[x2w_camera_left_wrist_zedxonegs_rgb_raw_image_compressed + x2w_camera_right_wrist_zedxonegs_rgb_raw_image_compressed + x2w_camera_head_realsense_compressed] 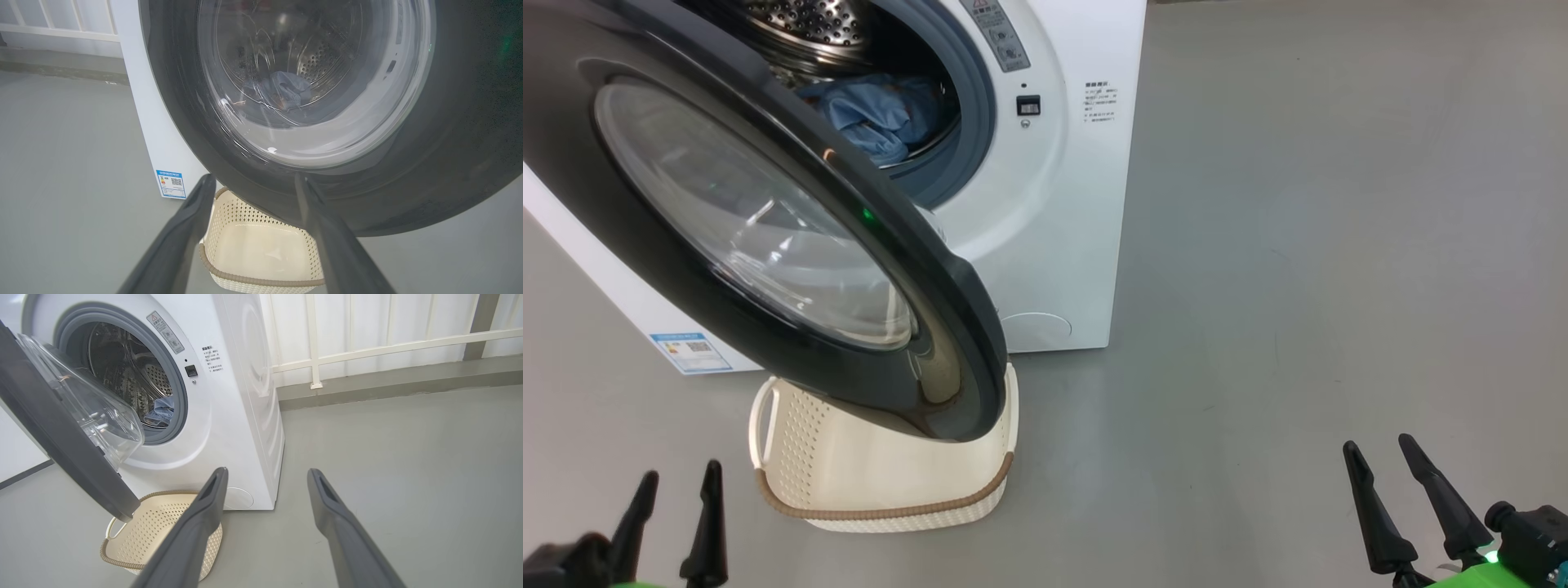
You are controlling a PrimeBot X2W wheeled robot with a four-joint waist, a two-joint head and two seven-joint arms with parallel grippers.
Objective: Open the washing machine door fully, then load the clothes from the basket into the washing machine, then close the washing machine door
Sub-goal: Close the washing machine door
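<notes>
The left claw [680, 474] hangs low at the near left with its two dark fingers spread and nothing between them, pointing at the basket [874, 478] and the glossy outer rim of the washing machine door [760, 229] above it. The right claw [1379, 445] is likewise released and bare, well apart to the right over grey floor [1298, 245]. The basket stands on the floor just in front of the washing machine [1054, 204], its brown rim toward the robot and its pale bottom showing in the left wrist view. The door stands partly open, angled out from the machine's front, and its lower edge overhangs the far part of the basket. Between the door's free edge and the grey-blue gasket [980, 106] a gap shows the drum, where the clothes [874, 114] lie in a light blue heap. Right of the machine the floor runs wide to a white railing [367, 351].
</notes>
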